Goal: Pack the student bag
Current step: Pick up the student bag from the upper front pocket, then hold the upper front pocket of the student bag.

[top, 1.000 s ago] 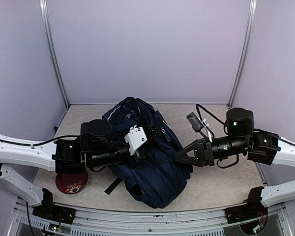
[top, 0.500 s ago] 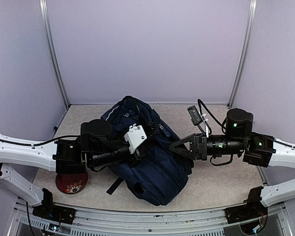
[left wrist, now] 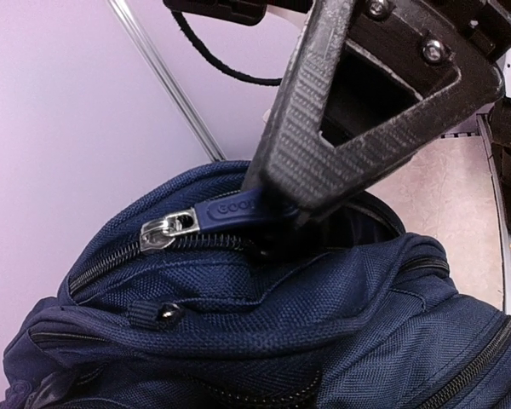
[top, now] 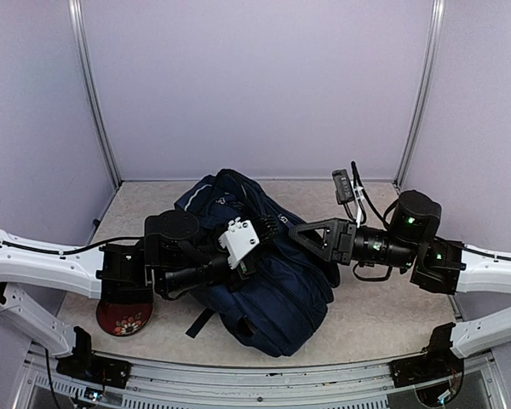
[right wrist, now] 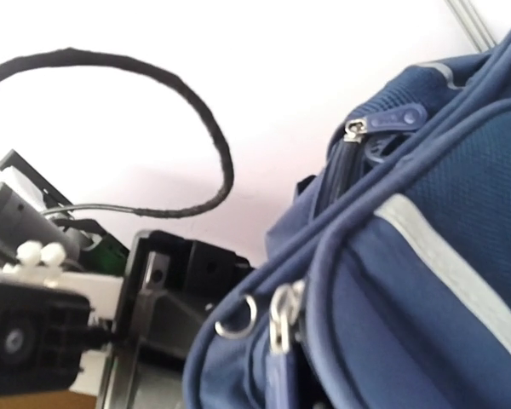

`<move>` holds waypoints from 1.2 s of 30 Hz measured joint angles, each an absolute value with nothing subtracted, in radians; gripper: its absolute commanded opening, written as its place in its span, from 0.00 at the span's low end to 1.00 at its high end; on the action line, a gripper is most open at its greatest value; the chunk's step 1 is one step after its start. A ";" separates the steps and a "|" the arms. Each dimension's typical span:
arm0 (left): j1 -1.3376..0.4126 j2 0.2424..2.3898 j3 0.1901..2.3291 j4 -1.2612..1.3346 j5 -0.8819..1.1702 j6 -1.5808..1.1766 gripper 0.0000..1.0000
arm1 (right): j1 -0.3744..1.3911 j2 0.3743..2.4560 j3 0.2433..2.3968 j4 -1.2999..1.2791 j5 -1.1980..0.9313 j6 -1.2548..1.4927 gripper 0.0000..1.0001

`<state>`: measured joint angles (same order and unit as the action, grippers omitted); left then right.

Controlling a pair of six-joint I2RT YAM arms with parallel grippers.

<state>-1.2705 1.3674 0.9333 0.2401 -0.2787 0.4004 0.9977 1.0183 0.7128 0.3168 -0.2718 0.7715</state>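
A navy zip pull (left wrist: 234, 207) is at the fingertips of the right gripper. The metal slider (left wrist: 169, 230) is being left exposed just beside the fingertips. The pull is being seen at the top of the student bag (left wrist: 281, 324), where the zip track is being seen partly parted behind the gripper. In the top view the left arm is being stretched across the bag's upper side from the L.

The right gripper (top: 296, 233) is being held at the bag's upper R edge, opp. the left one. Whether it is open or gripping anything cannot be told. Its fingers are not being shown in its own wrist view, which is being filled by navy fabric w/ a pale stripe, a second zip pull (right wrist: 392, 119) and a metal ring (right wrist: 237, 317).

The bag is being seen slumped on its side at approx. the ctr of the worktop (top: 383, 315), btwn the two arms. A dark red round dish (top: 123, 322) w/ a floral pattern is being partly covered by the left arm at the near L, near the bag but apart from it
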 measured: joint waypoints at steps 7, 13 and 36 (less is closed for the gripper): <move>-1.271 1.379 0.940 0.246 -0.281 0.401 0.00 | 0.999 1.045 0.697 0.389 -0.273 0.801 0.17; -1.277 1.379 0.940 0.244 -0.277 0.406 0.00 | 0.999 1.045 0.689 0.410 -0.253 0.808 0.00; -1.238 1.254 1.164 -0.217 0.263 0.527 0.74 | 0.939 1.059 0.790 0.180 -0.429 0.629 0.00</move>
